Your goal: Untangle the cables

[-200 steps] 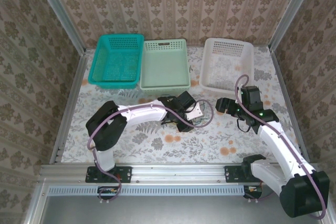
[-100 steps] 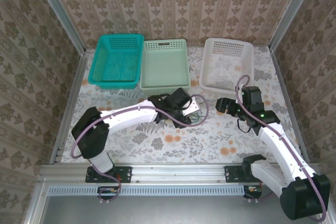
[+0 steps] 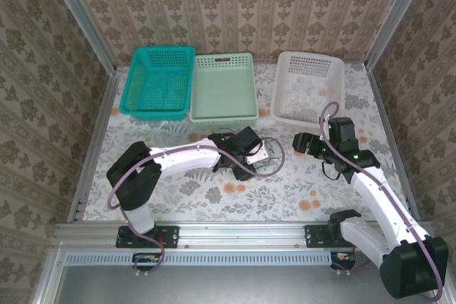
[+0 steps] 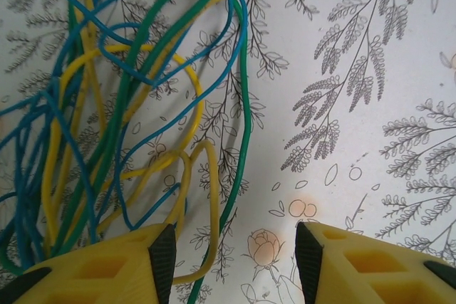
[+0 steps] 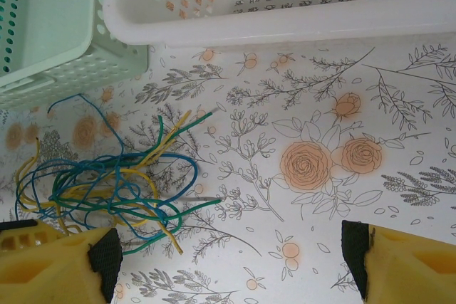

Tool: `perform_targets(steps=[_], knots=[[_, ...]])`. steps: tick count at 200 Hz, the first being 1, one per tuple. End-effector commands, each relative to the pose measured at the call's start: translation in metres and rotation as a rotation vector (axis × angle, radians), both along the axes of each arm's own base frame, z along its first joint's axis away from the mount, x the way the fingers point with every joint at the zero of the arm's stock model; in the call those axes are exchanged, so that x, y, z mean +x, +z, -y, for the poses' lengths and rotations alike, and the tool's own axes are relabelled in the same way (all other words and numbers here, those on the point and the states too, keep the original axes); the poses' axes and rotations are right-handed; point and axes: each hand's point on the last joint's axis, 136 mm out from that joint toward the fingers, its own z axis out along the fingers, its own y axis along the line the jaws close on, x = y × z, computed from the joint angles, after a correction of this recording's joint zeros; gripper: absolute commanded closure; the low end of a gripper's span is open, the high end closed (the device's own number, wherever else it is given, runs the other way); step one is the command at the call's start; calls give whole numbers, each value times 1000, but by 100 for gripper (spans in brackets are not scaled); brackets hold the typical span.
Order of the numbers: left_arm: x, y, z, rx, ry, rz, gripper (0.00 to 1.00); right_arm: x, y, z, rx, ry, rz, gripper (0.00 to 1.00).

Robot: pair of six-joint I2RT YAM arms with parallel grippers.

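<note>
**A:** Floral cloth covers the table (image 3: 214,197), and the cables (image 3: 265,162) sit in one knot mid-table, between the two arms.

**B:** The left gripper (image 4: 235,265) is right down over them. Its jaws stand apart, clamped on nothing. A yellow loop and one green strand run in between, hugging one finger (image 4: 162,260).

**A:** Why so low, so close?

**B:** My read is that it's lining up on a single strand at the bundle's edge, where yellow, blue and green cross least. The thick of the tangle lies ahead of it, off to that same finger's side.

**A:** And the right gripper (image 5: 231,261)?

**B:** Wide open and empty, hanging back. The knot lies ahead of it, toward the finger on the left of its wrist view. It looks placed to pull the other side once its partner has a hold.

**A:** The white basket (image 5: 285,26) is just beyond it, with the pale green basket (image 5: 43,33) alongside.

**B:** Likely bins for freed cables, but that's a guess.
</note>
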Motion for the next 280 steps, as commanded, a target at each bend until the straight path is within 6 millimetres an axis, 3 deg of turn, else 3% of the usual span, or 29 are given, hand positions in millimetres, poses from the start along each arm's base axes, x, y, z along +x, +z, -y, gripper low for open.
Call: perform_targets(steps=[1, 38, 52, 73, 88, 110, 141, 214, 258, 280], knots=[[-7, -13, -2, 43, -35, -23, 51, 1, 0, -7, 26, 19, 4, 15], [3, -25, -1, 93, -33, -1, 62, 1, 3, -6, 15, 21, 6, 15], [6, -25, -1, 93, -22, 8, 71, 1, 5, -5, 9, 19, 11, 15], [8, -7, 4, 29, 3, 36, 91, 1, 3, -5, 12, 16, 9, 15], [9, 15, 8, -42, 16, 60, 99, 0, 0, -5, 16, 15, 1, 15], [8, 50, 9, -142, 35, 95, 99, -3, -3, -8, 11, 35, -4, 18], [2, 82, 7, -233, 19, 114, 99, -7, 1, -32, 4, 133, 2, 20], [-11, 93, 7, -337, -18, 64, 97, -7, 9, -96, 243, 176, 7, 16], [-9, 111, 9, -430, -14, 101, 93, -2, -10, -122, 253, 205, -49, 17], [-9, 116, 10, -456, -27, 113, 92, 8, -10, -137, 262, 208, -48, 21]])
